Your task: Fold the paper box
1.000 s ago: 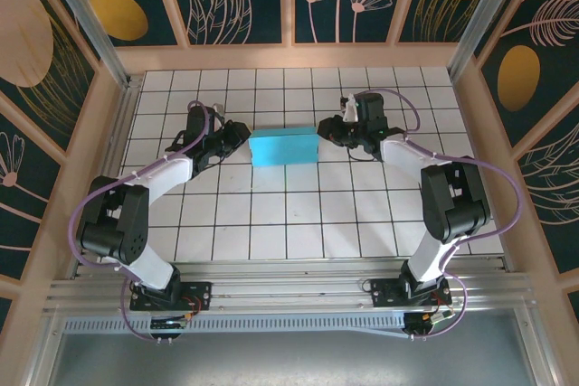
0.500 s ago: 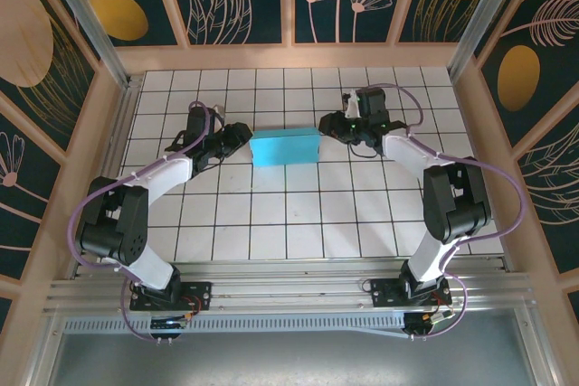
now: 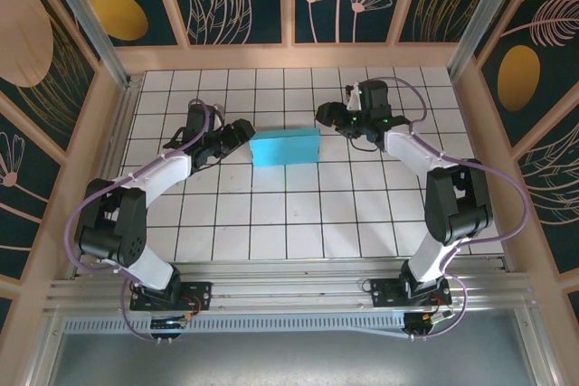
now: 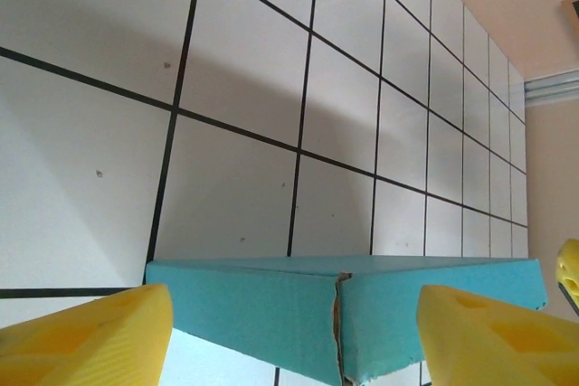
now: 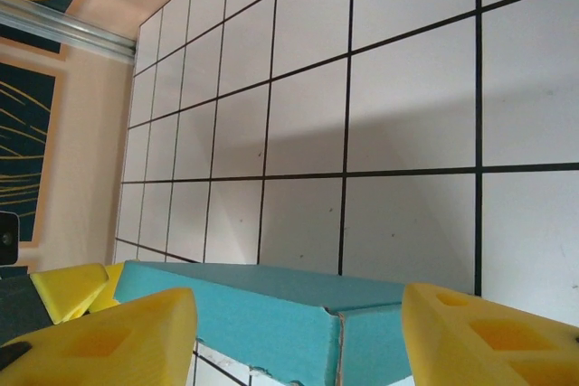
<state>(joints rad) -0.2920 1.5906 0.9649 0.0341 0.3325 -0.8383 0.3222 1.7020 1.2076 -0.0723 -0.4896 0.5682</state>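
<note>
Your left claw has its two yellow fingers spread wide, with the teal paper box lying flat just ahead, across the gap between them. A split seam runs down its near face, a little right of the claw's middle. Beyond the box stretches the white tiled table.

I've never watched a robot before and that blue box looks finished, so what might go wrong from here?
The paper box lies folded on the table, but the left wrist view shows a slightly gaping seam on its end; that flap may spring open. The left pincer and right pincer stand open close to the box's ends, so a crooked pull-back could catch a finger and drag it.
</note>
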